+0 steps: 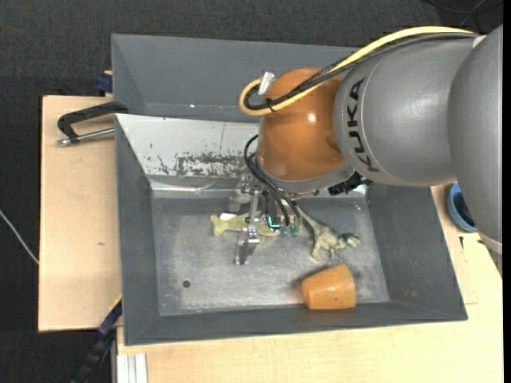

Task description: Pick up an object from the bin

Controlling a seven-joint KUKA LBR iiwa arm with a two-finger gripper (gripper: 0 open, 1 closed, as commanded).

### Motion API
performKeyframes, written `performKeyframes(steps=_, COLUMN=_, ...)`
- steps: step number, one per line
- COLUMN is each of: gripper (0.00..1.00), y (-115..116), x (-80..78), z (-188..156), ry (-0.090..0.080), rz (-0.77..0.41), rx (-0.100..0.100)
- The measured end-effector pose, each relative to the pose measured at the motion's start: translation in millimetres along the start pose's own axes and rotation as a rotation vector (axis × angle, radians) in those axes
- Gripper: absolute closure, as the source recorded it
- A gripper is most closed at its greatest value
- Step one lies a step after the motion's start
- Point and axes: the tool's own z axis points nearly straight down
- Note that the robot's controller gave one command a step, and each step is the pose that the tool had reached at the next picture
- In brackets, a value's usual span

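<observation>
My gripper (246, 248) hangs below the orange wrist cover, low over the middle of the bin floor. A small pale yellow toy piece (224, 225) lies right at the gripper's left side, partly hidden by it; whether they touch is unclear. To the gripper's right lies a cream and green dinosaur figure (328, 242) on its side. An orange cup-shaped thing (329, 287) lies on its side near the bin's front wall, apart from the gripper.
The arm and its orange cover hide the bin's back right part. A small dark speck (186, 284) sits on the bare floor at the front left. The bin's sloped walls close in on all sides.
</observation>
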Motion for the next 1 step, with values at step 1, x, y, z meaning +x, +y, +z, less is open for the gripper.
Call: performKeyframes(steps=1, gripper=0.0, y=-50.5, x=-44.8, z=75.7, ry=-0.004, rz=0.038, rx=0.003)
